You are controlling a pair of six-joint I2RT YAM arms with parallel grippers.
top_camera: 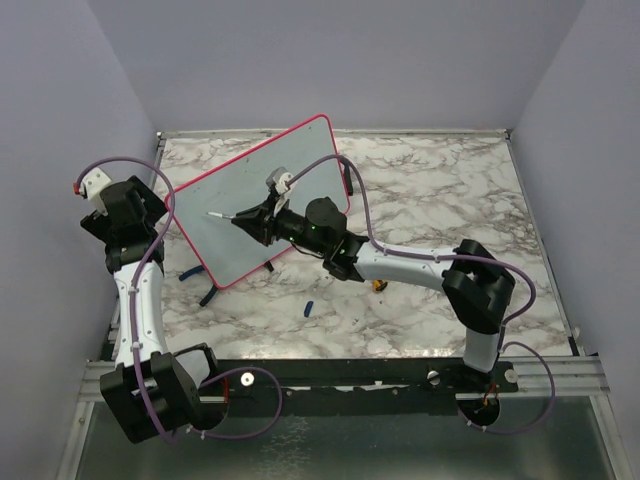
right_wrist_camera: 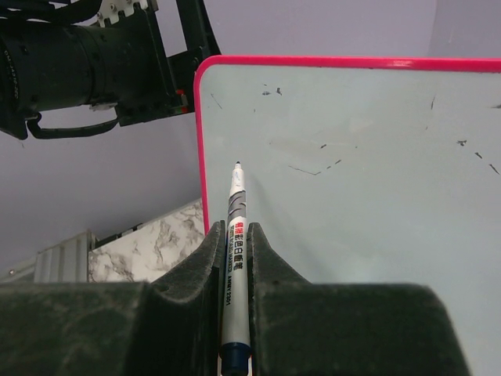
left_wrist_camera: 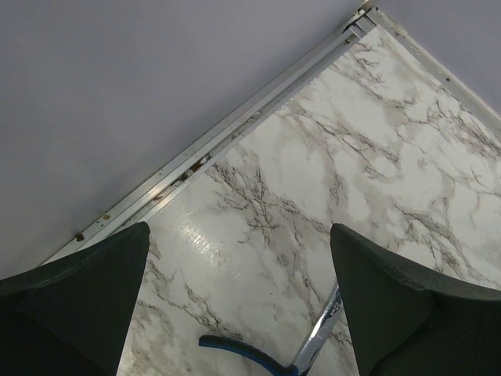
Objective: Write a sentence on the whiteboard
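Right gripper (right_wrist_camera: pixel 235 235) clamped on marker (right_wrist_camera: pixel 236 266), tip near left edge of whiteboard (right_wrist_camera: pixel 352 196), propped table-left. No words yet. Left gripper (left_wrist_camera: pixel 239 235) wide apart, empty. Next I need gentle tip contact, first stroke.

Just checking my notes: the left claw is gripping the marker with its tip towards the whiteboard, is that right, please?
Not quite: it is the right claw that grips the marker, tip towards the whiteboard, as the right wrist view shows.

I see the whiteboard (top_camera: pixel 262 170) propped up at a tilt; pale grey face, thin red-pink frame. I spot tiny dark specks (right_wrist_camera: pixel 270 92) on it.
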